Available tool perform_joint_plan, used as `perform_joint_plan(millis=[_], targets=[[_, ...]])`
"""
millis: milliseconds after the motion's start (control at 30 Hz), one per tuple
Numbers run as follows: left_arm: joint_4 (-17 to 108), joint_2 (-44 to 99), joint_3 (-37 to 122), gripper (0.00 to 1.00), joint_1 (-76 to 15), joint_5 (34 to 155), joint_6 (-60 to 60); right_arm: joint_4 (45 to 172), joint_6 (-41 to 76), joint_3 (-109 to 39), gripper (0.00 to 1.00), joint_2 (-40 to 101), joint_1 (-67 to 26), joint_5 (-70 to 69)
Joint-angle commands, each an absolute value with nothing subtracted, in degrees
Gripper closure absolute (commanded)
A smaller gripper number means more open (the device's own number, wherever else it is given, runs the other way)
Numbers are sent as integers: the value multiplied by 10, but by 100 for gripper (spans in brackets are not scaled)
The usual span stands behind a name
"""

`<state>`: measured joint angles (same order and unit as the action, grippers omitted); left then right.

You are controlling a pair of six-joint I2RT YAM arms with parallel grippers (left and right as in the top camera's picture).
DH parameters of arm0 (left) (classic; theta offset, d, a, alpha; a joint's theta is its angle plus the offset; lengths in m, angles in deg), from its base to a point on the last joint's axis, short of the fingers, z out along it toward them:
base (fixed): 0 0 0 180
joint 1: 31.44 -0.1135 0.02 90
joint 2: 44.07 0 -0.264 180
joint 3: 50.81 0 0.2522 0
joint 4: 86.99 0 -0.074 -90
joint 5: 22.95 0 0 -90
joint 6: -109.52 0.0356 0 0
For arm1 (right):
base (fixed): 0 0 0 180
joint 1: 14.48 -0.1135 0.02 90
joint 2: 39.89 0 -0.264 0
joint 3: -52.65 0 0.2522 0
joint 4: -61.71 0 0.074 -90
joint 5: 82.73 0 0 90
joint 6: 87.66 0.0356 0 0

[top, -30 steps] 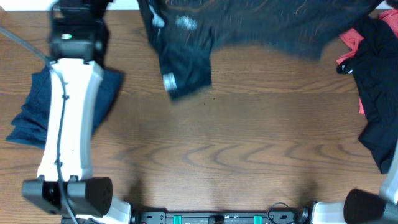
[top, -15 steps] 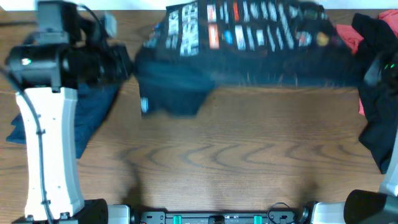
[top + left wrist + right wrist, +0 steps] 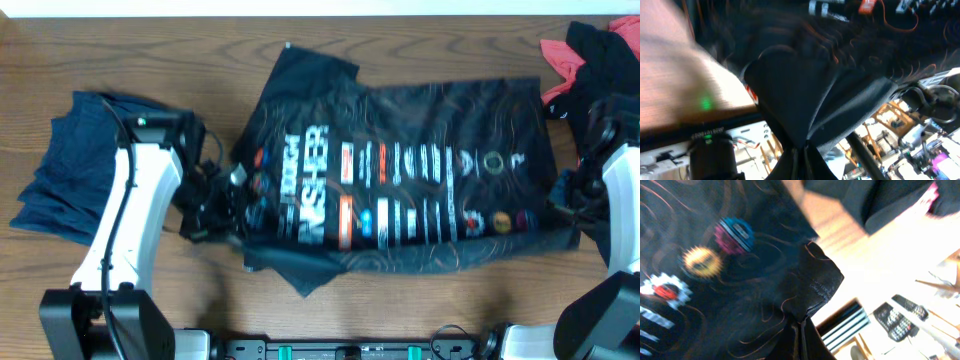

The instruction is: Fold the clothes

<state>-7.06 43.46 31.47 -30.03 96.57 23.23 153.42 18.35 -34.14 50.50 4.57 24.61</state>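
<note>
The left tool (image 3: 222,200) was clamped shut on the left edge of the black jersey (image 3: 400,190), and the right tool (image 3: 562,192) was pinched shut on its right edge. The jersey was held spread over the middle of the bench (image 3: 420,310), print facing up, its near edge still in the air. A navy garment (image 3: 65,165) lay bunched at the left, partly under the left arm. A black and coral garment (image 3: 590,50) sat at the far right corner.

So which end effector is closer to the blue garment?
Left. The left end effector holds one edge of the jersey right beside the blue garment; the right end effector holds the opposite edge, far from it.
</note>
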Motion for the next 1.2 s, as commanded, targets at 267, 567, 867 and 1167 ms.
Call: perform_joint_plan(millis=[267,567,867,1167], targets=[[146,339,254,94,-300,960,205,1404,194,-318,99,503,49,185],[296,428,254,93,-300,960,144,1324,194,-313,99,534,44,160],[321,491,254,16,-301,960,145,1319,194,-313,50,578,38,163],[234,483,249,17,-301,960,145,1378,196,-300,50,578,39,169]])
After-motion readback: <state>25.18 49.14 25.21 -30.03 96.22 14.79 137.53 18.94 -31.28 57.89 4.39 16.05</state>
